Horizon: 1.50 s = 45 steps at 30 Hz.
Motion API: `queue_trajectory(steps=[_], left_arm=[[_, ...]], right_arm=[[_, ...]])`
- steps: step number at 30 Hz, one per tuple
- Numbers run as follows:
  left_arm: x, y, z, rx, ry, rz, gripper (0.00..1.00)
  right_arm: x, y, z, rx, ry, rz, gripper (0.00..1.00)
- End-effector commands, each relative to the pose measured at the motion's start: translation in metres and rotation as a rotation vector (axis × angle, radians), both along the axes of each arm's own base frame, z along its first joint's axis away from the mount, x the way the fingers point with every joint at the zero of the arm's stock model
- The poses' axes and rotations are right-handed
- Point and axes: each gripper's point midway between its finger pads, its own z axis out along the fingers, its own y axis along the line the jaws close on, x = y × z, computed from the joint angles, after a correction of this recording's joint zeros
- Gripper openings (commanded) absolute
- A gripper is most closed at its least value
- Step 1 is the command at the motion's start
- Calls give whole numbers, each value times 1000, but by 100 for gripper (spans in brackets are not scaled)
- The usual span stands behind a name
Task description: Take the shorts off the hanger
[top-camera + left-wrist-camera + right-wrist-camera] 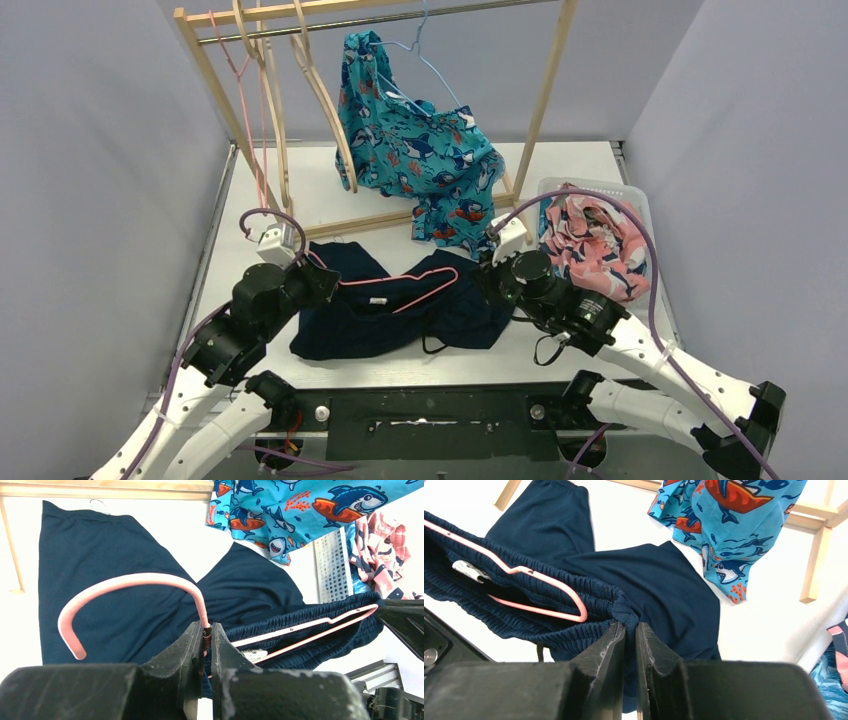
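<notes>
Dark navy shorts lie spread on the table with a pink hanger threaded through their waistband. My left gripper is shut on the neck of the pink hanger, just below its hook. My right gripper is shut on the bunched elastic waistband of the navy shorts, close to the pink hanger's end. Teal shark-print shorts hang from a blue wire hanger on the rail.
A wooden clothes rack stands at the back with several bare hangers on its rail. A white basket at the right holds pink-and-navy floral shorts.
</notes>
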Motion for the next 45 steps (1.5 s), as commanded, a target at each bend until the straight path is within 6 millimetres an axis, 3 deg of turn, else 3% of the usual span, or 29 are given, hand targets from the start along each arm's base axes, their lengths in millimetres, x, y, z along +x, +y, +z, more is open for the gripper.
queue_trajectory(steps=[1,8,12,16,21,24,28,32,37,41,45], left_arm=[[8,4,23,-8,-75,29,0],[12,1,21,-8,-80,19,0],[12,0,16,-4,-83,16,0],[12,-5,16,-15,-89,-10,0],[11,-4,16,-13,-93,-10,0],[10,-7,15,-25,-89,-23,0],[10,-9,9,-16,-73,-33,0],[11,-14,9,-17,-69,-53,0],[7,-21,4,-13,-43,-98,0],[2,-23,-3,-23,-21,-117,0],[-5,-23,-2,-53,-33,-127,0]], right_arm=[[2,1,13,38,-53,18,1],[0,18,17,31,-65,119,15],[-2,15,28,28,-72,124,33],[-9,13,46,45,-118,168,61],[-10,9,60,59,-218,186,70],[-18,22,58,96,-193,253,72],[-28,45,61,124,-108,357,89],[-20,50,62,145,-57,302,94],[-37,63,44,82,-43,483,93],[-54,78,28,37,52,636,87],[-53,83,3,-24,137,661,81]])
